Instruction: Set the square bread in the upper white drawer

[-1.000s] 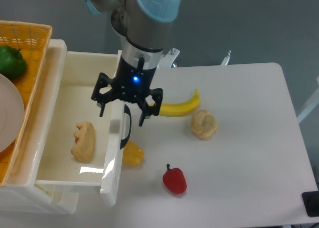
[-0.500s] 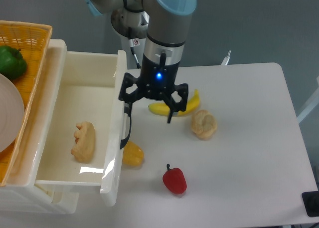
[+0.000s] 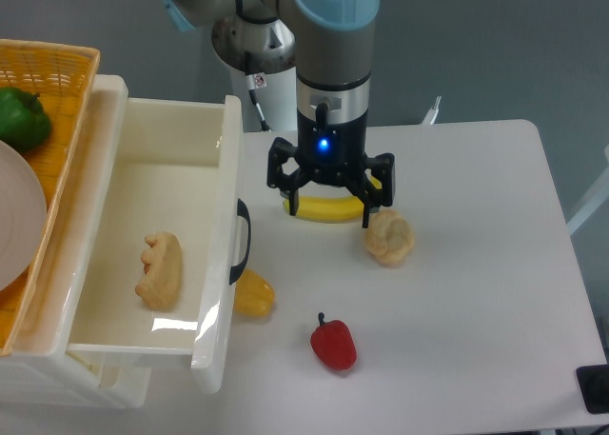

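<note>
A long, knobbly tan piece like a ginger root lies on the floor of the open upper white drawer [image 3: 143,178], whose front panel carries a curved black handle [image 3: 241,242]. My gripper [image 3: 328,209] hangs over the table to the right of the drawer, above the banana [image 3: 328,208]. Its fingers are spread open and hold nothing.
A pale puffy bun [image 3: 389,237] sits just right of the gripper. A red pepper [image 3: 334,345] and a yellow pepper [image 3: 253,294] lie near the drawer front. An orange wicker basket [image 3: 48,83] with a green pepper [image 3: 23,117] and a white plate [image 3: 17,216] stands at left.
The gripper has moved right, from over the drawer's front panel to above the banana, staying open and empty. The ginger-like piece stays in the drawer.
</note>
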You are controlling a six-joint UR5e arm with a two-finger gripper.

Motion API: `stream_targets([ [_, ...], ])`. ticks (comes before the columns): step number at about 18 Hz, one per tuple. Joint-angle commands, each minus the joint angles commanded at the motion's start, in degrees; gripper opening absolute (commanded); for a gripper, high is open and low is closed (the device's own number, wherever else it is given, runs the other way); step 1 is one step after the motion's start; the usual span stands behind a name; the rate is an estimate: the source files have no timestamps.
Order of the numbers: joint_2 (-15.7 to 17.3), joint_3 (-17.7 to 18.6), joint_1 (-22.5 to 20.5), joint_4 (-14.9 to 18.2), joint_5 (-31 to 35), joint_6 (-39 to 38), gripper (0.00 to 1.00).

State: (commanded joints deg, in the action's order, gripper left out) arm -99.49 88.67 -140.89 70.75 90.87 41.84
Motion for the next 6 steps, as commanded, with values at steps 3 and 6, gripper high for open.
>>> stream_targets([
  [3,-0.5,1.0,0.0,0.4,1.5,0.0,1.0],
  [6,-0.8,1.6,-0.2,0.4,1.4,-0.1,1.0],
])
